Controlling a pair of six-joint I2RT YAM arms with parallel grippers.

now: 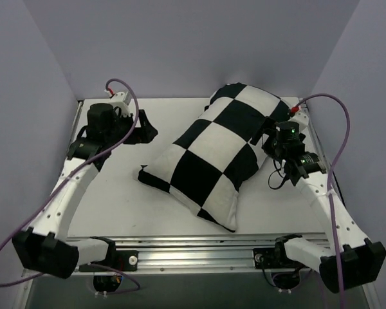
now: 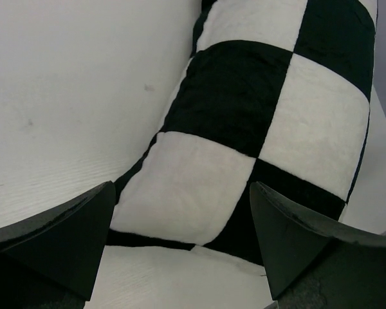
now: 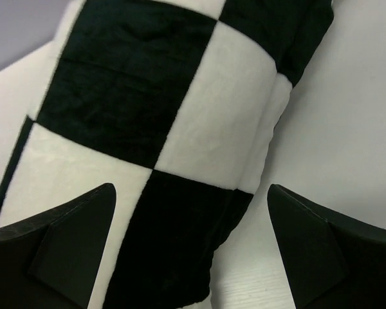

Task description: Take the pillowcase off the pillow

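The black-and-white checkered pillowcase (image 1: 212, 154) lies stuffed and diagonal across the white table, from near left to far right. The plain white pillow is hidden inside it. My left gripper (image 1: 143, 129) is open and empty at the far left, apart from the pillowcase's left side. In the left wrist view the pillowcase (image 2: 244, 109) lies ahead of the open left gripper (image 2: 182, 187). My right gripper (image 1: 269, 136) is open and empty right at the pillowcase's far right edge. In the right wrist view the pillowcase (image 3: 148, 96) lies ahead of the open right gripper (image 3: 192, 187), its edge between the fingers.
The white table (image 1: 116, 193) is boxed in by pale walls on the left, back and right. A metal rail (image 1: 199, 248) runs along the near edge between the arm bases. Purple cables loop beside both arms.
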